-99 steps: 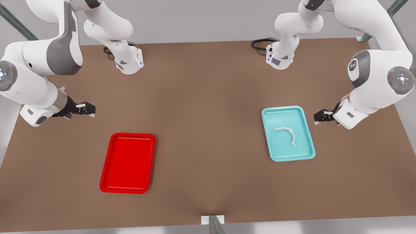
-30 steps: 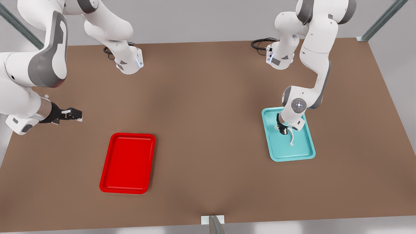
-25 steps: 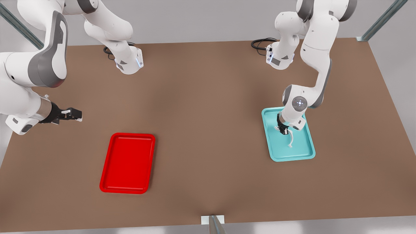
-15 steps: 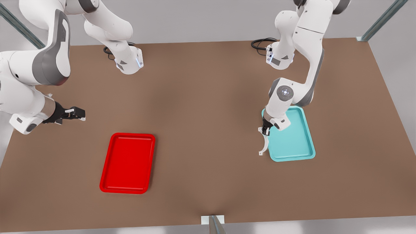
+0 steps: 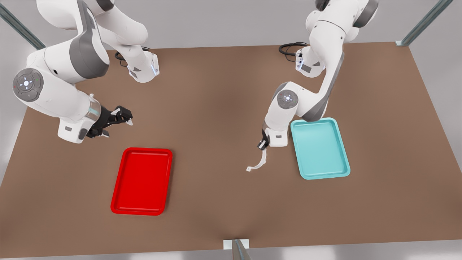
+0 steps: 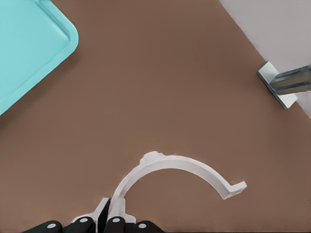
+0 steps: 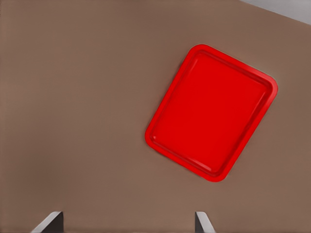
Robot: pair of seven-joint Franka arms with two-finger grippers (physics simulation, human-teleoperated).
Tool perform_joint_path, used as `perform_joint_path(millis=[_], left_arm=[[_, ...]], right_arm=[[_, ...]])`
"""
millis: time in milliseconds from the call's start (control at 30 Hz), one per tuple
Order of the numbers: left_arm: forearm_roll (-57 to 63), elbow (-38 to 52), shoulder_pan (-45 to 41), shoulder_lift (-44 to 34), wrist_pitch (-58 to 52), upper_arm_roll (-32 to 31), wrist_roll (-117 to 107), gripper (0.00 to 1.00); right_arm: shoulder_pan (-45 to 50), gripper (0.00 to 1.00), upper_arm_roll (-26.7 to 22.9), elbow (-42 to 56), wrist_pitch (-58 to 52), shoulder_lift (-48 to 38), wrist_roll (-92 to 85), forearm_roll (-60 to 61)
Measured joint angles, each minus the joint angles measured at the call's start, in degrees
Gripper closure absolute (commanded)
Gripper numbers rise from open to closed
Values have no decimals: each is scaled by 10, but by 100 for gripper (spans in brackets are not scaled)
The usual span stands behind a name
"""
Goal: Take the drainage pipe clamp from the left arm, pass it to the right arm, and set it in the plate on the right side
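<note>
In the front view, the left gripper [image 5: 263, 144] had carried the clamp [image 5: 257, 163] off the teal tray [image 5: 320, 148] and out over the table toward the middle, pinching one end while the rest hung free. The right gripper [image 5: 122, 116] had swung in from the table edge, near the plate [image 5: 141, 181].

In the left wrist view, the fingers [image 6: 115, 213] pressed on the clamp's [image 6: 181, 166] tab.

In the right wrist view, the fingertips [image 7: 51, 222] stood spread short of the plate [image 7: 212, 112]. The handover looked near.
</note>
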Motion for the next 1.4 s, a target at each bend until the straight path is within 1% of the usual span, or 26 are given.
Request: perform_joint_path(millis=[133,233,333,467,600,700,733,833,1167,1300,1400], left_arm=[[1,57,-16,41,-23,-28,39,79],[-6,80,-25,53,-33,-39,73,79],[-15,107,-24,60,-39,-42,116,79],[-36,155,-19,82,-44,-41,192,79],[-42,191,-25,97,-46,-39,284,79],[-28,201,-39,101,-46,-39,356,79],[-24,204,-42,104,-46,-40,380,79],[-17,212,-45,111,-44,-40,443,79],[-14,213,-53,120,-33,-41,591,79],[-14,213,-53,120,-31,-41,630,79],[-14,213,-52,120,-30,-41,655,79]], right_arm=[[0,0,1,0,1,0,-6,1],[6,0,1,3,8,9,-8,0],[51,0,2,56,25,70,8,-6],[66,0,7,70,60,120,14,-8],[67,0,49,70,119,190,-18,-6],[72,0,66,69,152,234,-74,0],[90,0,68,69,161,240,-94,-8],[139,0,71,69,179,244,-150,-32],[173,0,72,65,195,243,-292,-74],[176,0,71,66,199,253,-307,-75],[167,0,70,64,189,229,-266,-63]])
